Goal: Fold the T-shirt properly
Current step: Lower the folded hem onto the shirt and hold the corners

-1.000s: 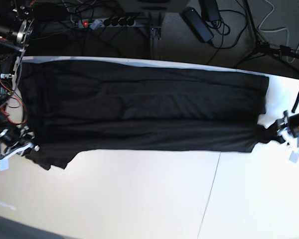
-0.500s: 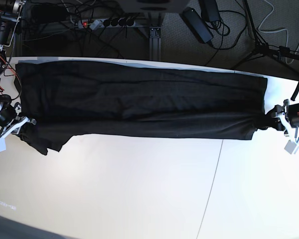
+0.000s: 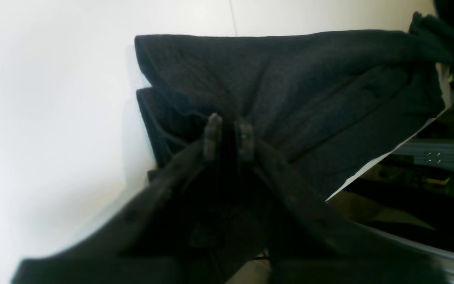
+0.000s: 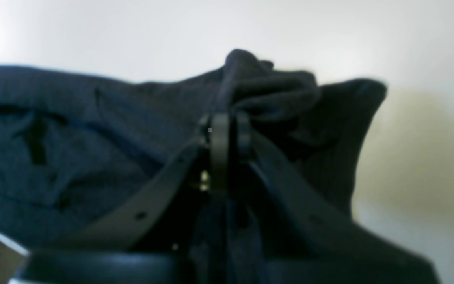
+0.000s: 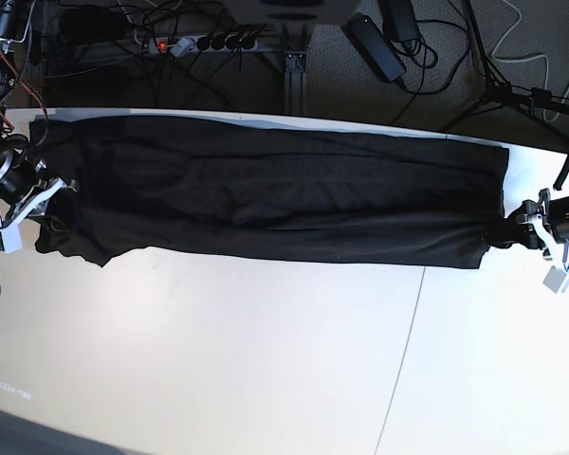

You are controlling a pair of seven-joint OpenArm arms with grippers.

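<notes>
T-shirt (image 5: 266, 194) fabric, black and plain on the side we can see, lies stretched in a long band across the far half of the white tabletop (image 5: 266, 360), running nearly the whole width of it in the base view. Several lengthwise creases run along the band. At the T-shirt's end on the base view's right, we see the left tool (image 5: 523, 230) pinching the near corner, where the cloth draws into a tight point. From the left wrist camera, both fingers (image 3: 212, 136) of that tool are pressed close together with a fold of the dark knit caught between them, and two layered edges of the T-shirt (image 3: 290, 98) fan out beyond the tips. At the opposite end of the T-shirt, the right tool (image 5: 49, 204) is clenched on the near corner, beside a loose flap of cloth that hangs toward the front of the tabletop. The right wrist view, though blurred, shows its fingers (image 4: 219, 138) nearly meeting, with a bunched lump of the T-shirt (image 4: 270, 90) rising just above them. Behind the T-shirt, off the tabletop's far edge, a power strip (image 5: 209, 42) and tangled cables (image 5: 427, 57) lie on the dark floor.
</notes>
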